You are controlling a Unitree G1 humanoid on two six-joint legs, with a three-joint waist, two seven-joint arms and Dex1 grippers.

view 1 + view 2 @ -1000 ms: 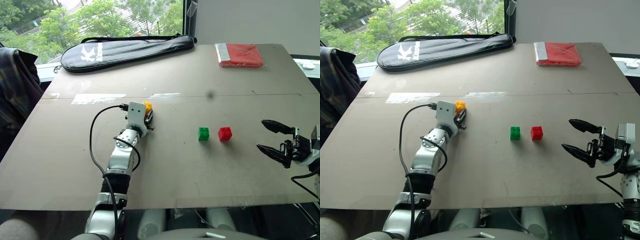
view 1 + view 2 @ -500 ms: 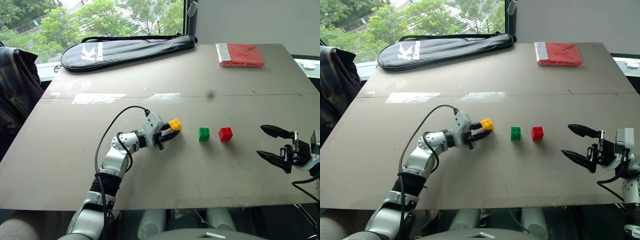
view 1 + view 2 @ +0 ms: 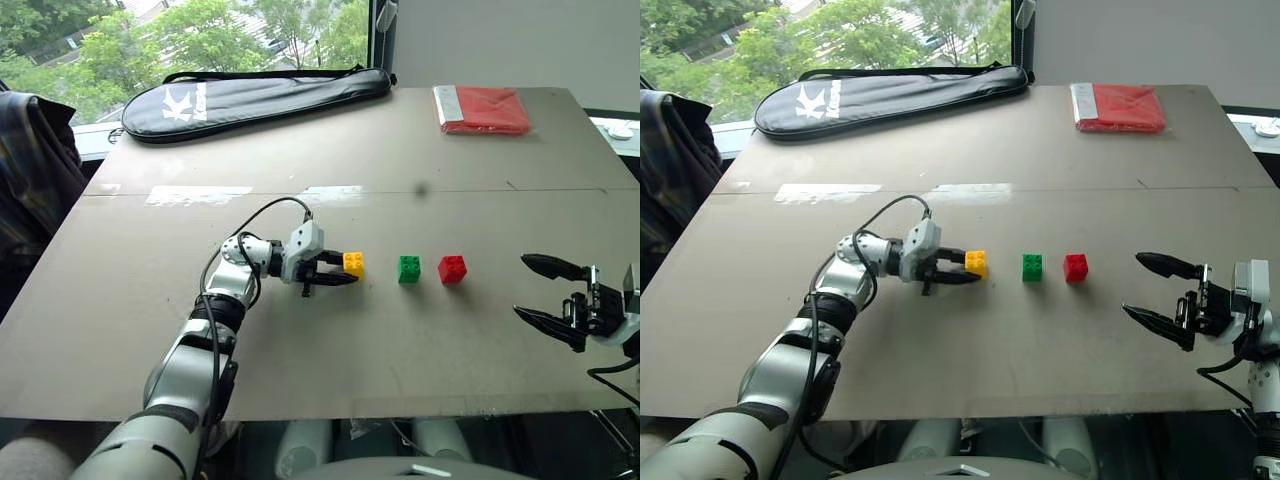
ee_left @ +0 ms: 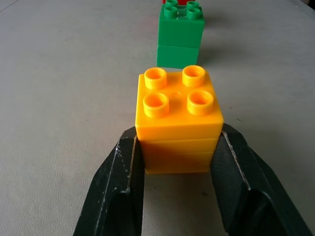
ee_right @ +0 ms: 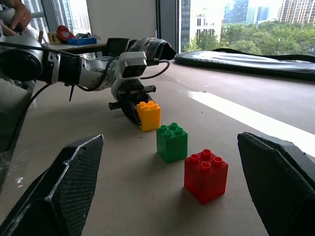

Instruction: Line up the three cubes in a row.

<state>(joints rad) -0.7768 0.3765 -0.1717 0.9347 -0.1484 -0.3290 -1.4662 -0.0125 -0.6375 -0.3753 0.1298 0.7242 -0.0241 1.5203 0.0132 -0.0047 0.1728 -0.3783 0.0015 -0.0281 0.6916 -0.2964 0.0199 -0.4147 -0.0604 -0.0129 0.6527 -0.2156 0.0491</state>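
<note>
The yellow cube (image 3: 353,263) is clamped between the two black fingers of my left gripper (image 3: 348,270), which points level toward the right. The cube sits upright, studs up, low at the table surface. The left wrist view shows the fingers (image 4: 125,172) pressed on both sides of the yellow cube (image 4: 178,118). The green cube (image 3: 409,268) stands a short gap to its right, and the red cube (image 3: 452,269) just beyond, all three roughly on one line. My right gripper (image 3: 521,286) hovers open to the right of the red cube, holding nothing.
A long black racket bag (image 3: 255,100) lies across the far left of the table (image 3: 330,350). A flat red packet (image 3: 478,108) lies at the far right. Pale tape strips (image 3: 198,195) mark the table's middle seam. Plaid cloth (image 3: 30,170) hangs beyond the left edge.
My left gripper has swung from pointing away to pointing right, carrying the yellow cube rightward and nearer, close to the green cube. The right gripper has stayed put.
</note>
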